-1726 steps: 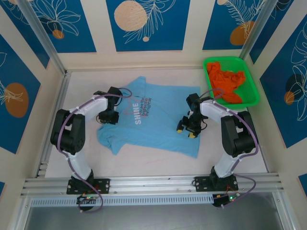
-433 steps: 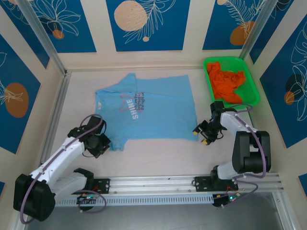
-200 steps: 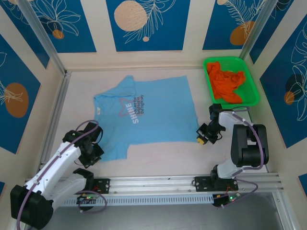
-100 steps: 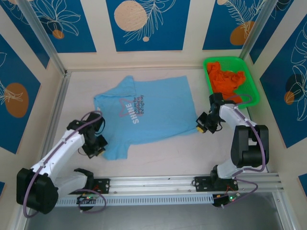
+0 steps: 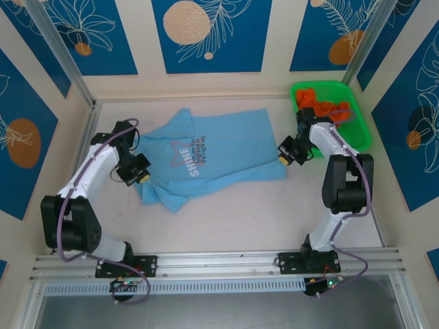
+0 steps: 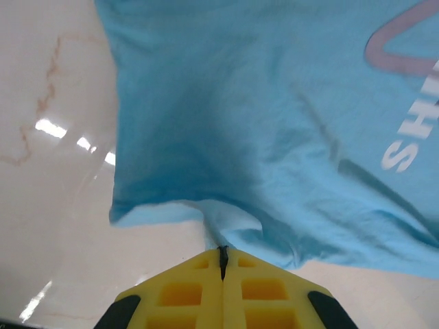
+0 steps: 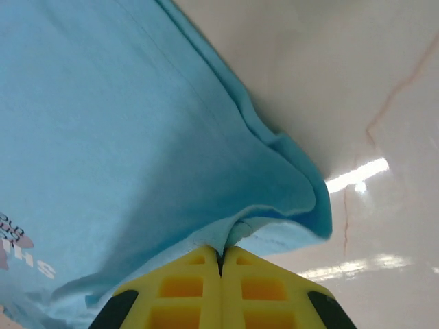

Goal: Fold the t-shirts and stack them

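Top view. The left arm reaches forward along the left side of the table, its wrist bent back toward the middle, so the left gripper sits at the left edge of the light blue t-shirt. The right arm stands nearly straight up the right side, its forearm passing over the near corner of the green basket, and the right gripper meets the shirt's right edge.

Left wrist view: the yellow fingers are pressed together on a pinched fold of blue cloth, which hangs off the table surface. Right wrist view: the jaws are likewise clamped on a gathered edge of the same shirt.

The shirt lies printed side up at mid-table, "SHINE" visible, its near left part rumpled. The orange t-shirt lies crumpled in the basket.

Compared with half a second earlier, both grippers are farther from the arm bases, and the shirt's near edge has travelled with them, so the cloth covers less of the table front to back.
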Controlling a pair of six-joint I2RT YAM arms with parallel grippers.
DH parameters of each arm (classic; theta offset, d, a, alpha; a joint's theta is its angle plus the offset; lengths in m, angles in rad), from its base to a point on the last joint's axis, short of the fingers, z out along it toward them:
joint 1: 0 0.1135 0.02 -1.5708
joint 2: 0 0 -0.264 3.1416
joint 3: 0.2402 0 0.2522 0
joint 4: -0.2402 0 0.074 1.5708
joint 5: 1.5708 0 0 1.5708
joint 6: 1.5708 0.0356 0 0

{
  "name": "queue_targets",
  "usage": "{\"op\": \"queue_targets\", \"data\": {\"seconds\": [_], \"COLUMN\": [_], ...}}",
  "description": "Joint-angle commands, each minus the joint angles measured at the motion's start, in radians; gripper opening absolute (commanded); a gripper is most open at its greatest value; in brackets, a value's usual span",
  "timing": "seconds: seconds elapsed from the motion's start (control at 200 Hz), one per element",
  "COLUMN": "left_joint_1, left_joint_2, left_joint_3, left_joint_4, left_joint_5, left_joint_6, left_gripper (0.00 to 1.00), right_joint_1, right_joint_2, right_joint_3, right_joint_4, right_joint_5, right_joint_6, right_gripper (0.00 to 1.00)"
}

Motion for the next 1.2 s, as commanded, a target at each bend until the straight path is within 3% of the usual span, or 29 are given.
{"op": "queue_targets", "data": {"seconds": [0.0, 0.19, 0.355, 0.555, 0.745, 0.975, 1.1, 1.195], "left_joint_1": [0.033, 0.076, 0.075, 0.069, 0.052, 0.053, 0.053, 0.053], "left_joint_2": [0.093, 0.201, 0.185, -0.077, -0.422, -0.636, -0.695, -0.712], "left_joint_3": [0.089, 0.192, 0.188, -0.072, -0.351, -0.415, -0.408, -0.435], "left_joint_4": [0.008, 0.004, -0.009, -0.051, -0.109, -0.305, -0.390, -0.394], "left_joint_5": [0.040, 0.070, 0.131, 0.163, 0.145, 0.049, -0.009, 0.006], "left_joint_6": [0.057, 0.078, 0.117, 0.129, 0.004, -0.026, -0.025, -0.030], "left_gripper": [0.00, 0.00, 0.00, 0.00, 0.00, 0.00, 0.00, 0.00], "right_joint_1": [0.007, 0.010, 0.027, 0.048, 0.055, 0.056, 0.045, 0.051], "right_joint_2": [0.079, 0.196, 0.153, -0.069, -0.265, -0.385, -0.418, -0.447], "right_joint_3": [0.094, 0.198, 0.147, -0.131, -0.400, -0.575, -0.619, -0.629], "right_joint_4": [-0.055, -0.098, -0.068, 0.011, 0.007, -0.040, -0.053, -0.046], "right_joint_5": [0.021, 0.013, -0.014, -0.075, -0.074, -0.028, -0.003, 0.012], "right_joint_6": [0.024, 0.027, 0.017, -0.017, -0.046, -0.046, -0.028, -0.009], "right_gripper": [0.00, 0.00, 0.00, 0.00, 0.00, 0.00, 0.00, 0.00]}}
